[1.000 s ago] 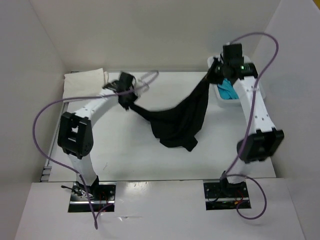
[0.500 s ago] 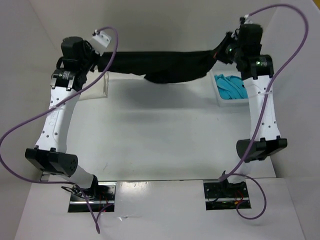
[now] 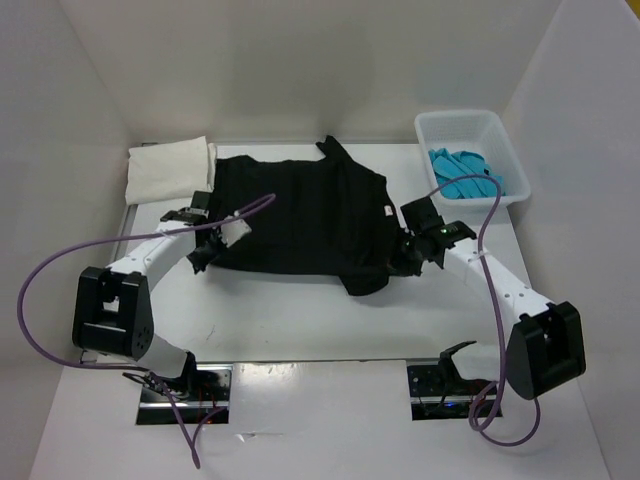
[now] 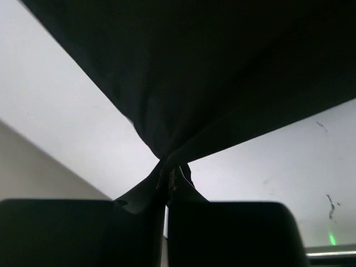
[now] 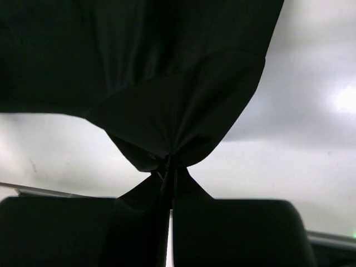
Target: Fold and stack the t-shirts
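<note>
White table: black t-shirt spread flat, white label unreadable.

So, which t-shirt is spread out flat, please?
The black t-shirt; the cream one lies folded, the turquoise one is bunched in the basket.

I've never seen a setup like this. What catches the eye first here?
The black t-shirt lies spread out across the middle of the table, with the left end effector and the right end effector each shut on a near corner. Next come the turquoise t-shirt bunched in the white basket at the far right, and the cream-white t-shirt folded at the far left.
</note>
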